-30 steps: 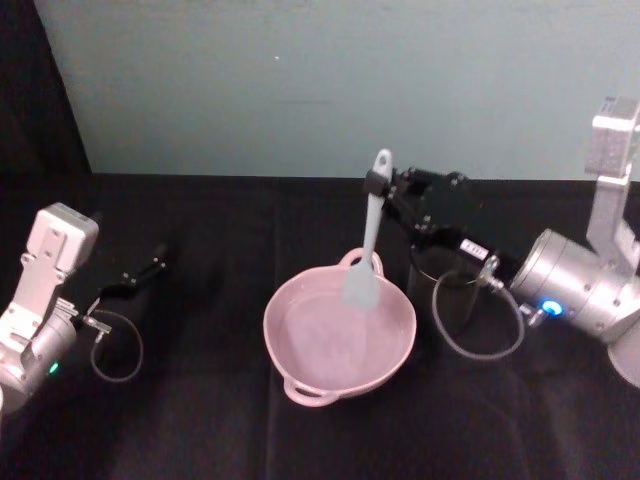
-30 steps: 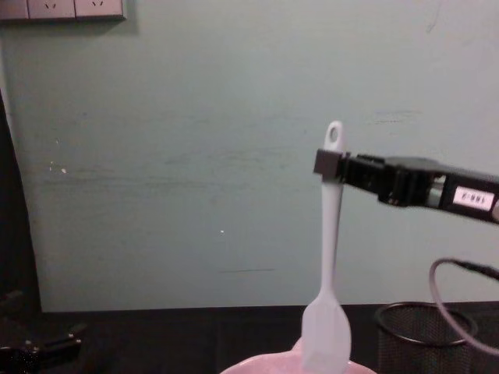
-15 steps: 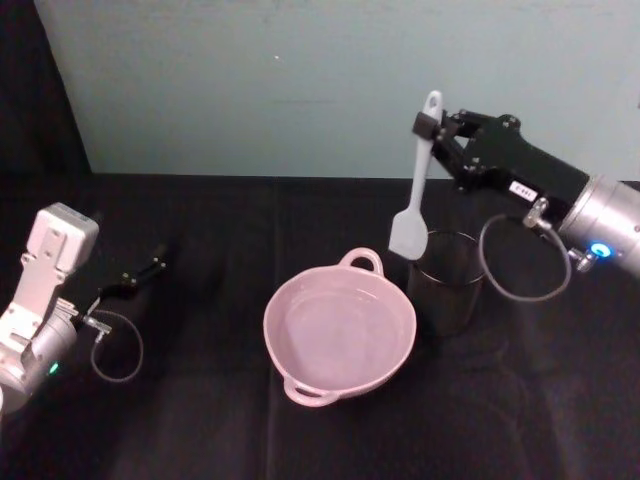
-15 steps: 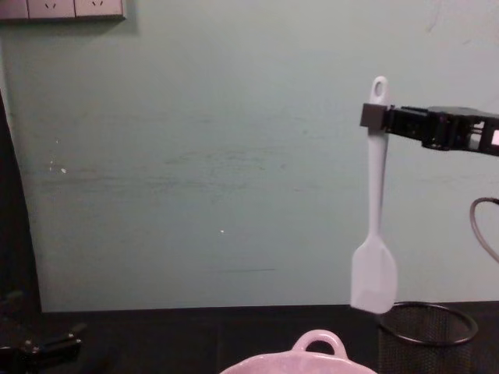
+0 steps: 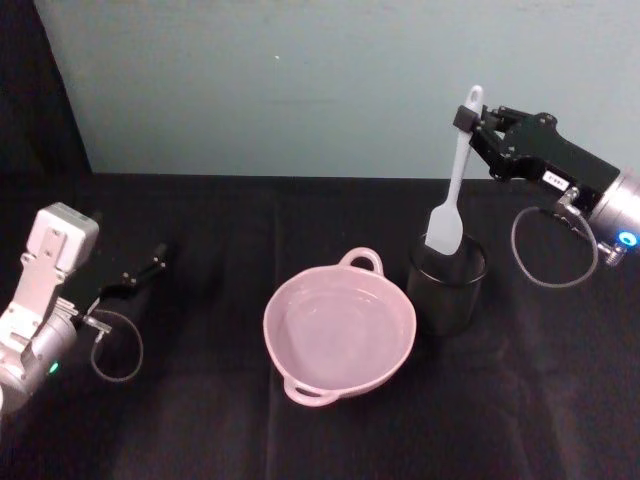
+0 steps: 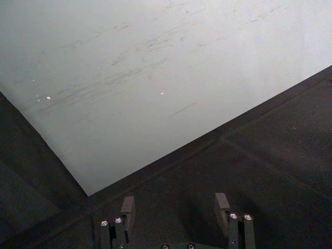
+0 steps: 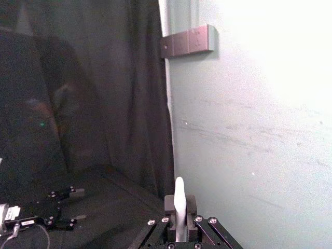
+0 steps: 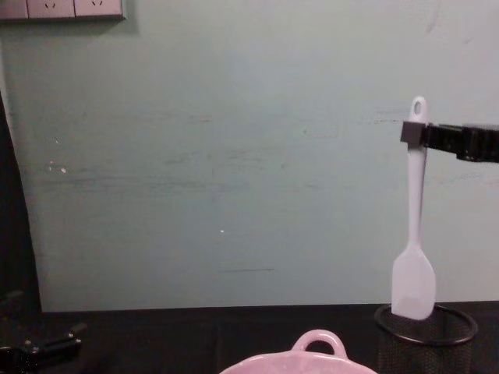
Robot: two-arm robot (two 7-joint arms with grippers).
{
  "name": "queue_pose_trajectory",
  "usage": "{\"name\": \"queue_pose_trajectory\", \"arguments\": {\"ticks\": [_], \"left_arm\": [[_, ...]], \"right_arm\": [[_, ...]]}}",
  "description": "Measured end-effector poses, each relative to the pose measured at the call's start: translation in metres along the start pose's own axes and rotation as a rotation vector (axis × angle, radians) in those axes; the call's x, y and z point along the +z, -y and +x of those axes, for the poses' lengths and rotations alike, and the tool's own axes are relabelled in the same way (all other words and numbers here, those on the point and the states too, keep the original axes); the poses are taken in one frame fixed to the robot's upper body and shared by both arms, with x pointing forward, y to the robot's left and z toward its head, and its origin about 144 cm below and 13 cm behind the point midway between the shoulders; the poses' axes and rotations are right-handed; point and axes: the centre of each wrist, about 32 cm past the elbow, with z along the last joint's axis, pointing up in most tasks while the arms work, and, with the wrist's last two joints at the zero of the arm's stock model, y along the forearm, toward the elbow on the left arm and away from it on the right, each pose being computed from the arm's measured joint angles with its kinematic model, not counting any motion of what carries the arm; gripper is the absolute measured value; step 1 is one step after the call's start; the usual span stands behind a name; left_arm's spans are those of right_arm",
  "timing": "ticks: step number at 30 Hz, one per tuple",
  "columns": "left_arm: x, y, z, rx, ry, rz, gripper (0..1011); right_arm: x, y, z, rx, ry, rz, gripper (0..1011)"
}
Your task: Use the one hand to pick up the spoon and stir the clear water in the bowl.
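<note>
Spoon (image 5: 452,183) hangs upright, blade low, right above the mouth of the black mesh cup (image 5: 446,290), pinched near its handle top by the right gripper (image 5: 468,118). Pink bowl (image 5: 340,327) with water sits just left of the cup, spoon clear of it. Judged step: returning the spoon to the cup; next move calls for a straight descent, then release. Left gripper (image 6: 176,205) parked at far left, fingers spread, empty. White label on right gripper, digits unreadable.
</note>
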Motion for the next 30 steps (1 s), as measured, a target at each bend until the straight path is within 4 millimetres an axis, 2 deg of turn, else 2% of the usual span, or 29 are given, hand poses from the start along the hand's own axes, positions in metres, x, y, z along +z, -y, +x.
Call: {"name": "queue_pose_trajectory", "arguments": {"ticks": [8, 20, 30], "left_arm": [[0.0, 0.0, 0.0, 0.0, 0.0, 0.0, 1005], [0.0, 0.0, 0.0, 0.0, 0.0, 0.0, 1005], [0.0, 0.0, 0.0, 0.0, 0.0, 0.0, 1005]], "right_arm": [[-0.023, 0.005, 0.005, -0.026, -0.085, -0.015, 114], [-0.064, 0.015, -0.001, -0.088, -0.235, -0.016, 113], [-0.082, 0.022, -0.005, -0.121, -0.307, -0.011, 113]]}}
